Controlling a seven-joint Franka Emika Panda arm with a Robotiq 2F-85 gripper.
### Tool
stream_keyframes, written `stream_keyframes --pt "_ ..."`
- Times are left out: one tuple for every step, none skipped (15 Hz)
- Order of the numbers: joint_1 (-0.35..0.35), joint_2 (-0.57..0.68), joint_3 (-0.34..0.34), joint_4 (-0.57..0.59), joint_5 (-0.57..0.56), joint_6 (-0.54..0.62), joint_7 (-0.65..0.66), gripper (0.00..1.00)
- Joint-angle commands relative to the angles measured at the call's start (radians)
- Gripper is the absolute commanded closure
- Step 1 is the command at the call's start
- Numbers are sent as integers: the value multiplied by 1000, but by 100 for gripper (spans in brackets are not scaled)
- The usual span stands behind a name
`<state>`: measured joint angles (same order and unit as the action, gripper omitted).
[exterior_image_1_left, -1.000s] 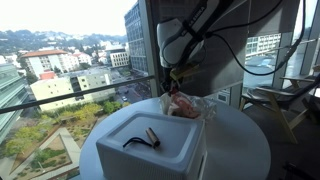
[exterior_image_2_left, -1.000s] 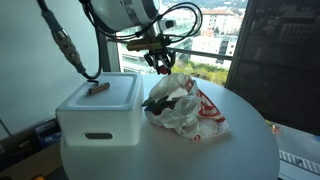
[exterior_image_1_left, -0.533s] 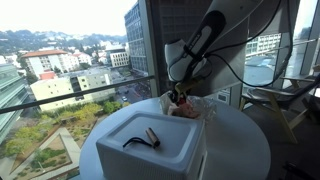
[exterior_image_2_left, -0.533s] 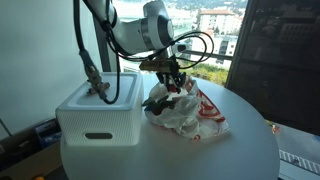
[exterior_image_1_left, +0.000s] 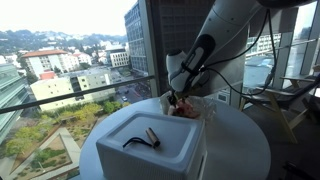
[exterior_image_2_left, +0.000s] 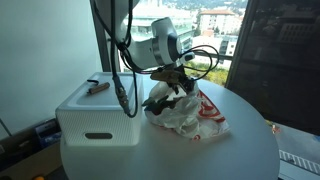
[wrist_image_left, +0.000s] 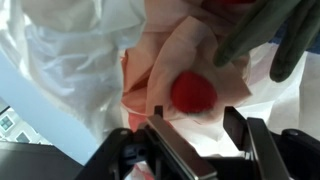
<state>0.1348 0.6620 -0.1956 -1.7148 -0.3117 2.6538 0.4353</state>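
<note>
The gripper is reaching into a crumpled plastic bag on the round table, beside a white box. Its fingers are standing apart around a round red object inside. A clean grasp likely calls for pinching without catching plastic.

The gripper is lower than a second ago, down from above the plastic bag into its crumpled top (fingers among the folds), and the arm leans further over the bag.
</note>
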Motion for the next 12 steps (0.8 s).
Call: stream_keyframes --pt "70 -25 -73 -12 -37 63 25 3" --pt "94 -41 -95 -28 -55 75 35 0" --pt "112 -54 -111 -40 -68 85 40 0" --pt "134 -71 -127 -52 -78 82 55 0" --pt "155 -86 -143 -65 -92 82 64 0" --pt "177 -106 -154 -80 -106 67 73 0" --pt "205 -129 -170 -106 -131 58 91 0" --pt "232 -149 -185 -127 -159 62 111 0" --pt "271 -170 -212 -153 -208 81 156 0" --pt "301 -196 -224 -176 -247 69 193 0" --pt "323 -221 -228 -198 -286 62 233 0" --pt "333 -251 -214 -226 -307 50 262 0"
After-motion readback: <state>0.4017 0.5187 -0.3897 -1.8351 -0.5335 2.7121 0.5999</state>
